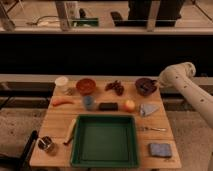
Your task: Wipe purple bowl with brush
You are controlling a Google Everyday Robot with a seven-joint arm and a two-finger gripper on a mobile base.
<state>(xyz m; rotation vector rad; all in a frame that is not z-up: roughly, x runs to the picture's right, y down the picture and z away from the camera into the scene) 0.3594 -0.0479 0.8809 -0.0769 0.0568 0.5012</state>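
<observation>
Worktop (57,122) with the purple bowl (145,86) at its back right corner, close to the far and right edges. The arm (182,77) reaches in from the right, and the gripper (156,85) sits at the bowl's right rim. The gripper is pressed together, but whether it carries the brush cannot be told.

Likely hazards:
- (a) Nothing steadies the bowl, so a sideways wiping stroke may drag it along and send it over the nearby edge of the worktop.
- (b) A stroke to the left may push the bowl into the dark grapes (116,88) near it. A stroke toward the front may push it into the grey cloth (148,109).
- (c) Heavy pressure on the rim may tip the bowl, while too light a pass would skim the surface without wiping.
- (d) A wooden-handled tool (71,131) lies beside the green tray (105,118), well apart from the bowl. If that is the brush, the gripper works at the bowl without it.

The orange-red bowl (86,86), similar in width, stands well to the left and is not the target
</observation>
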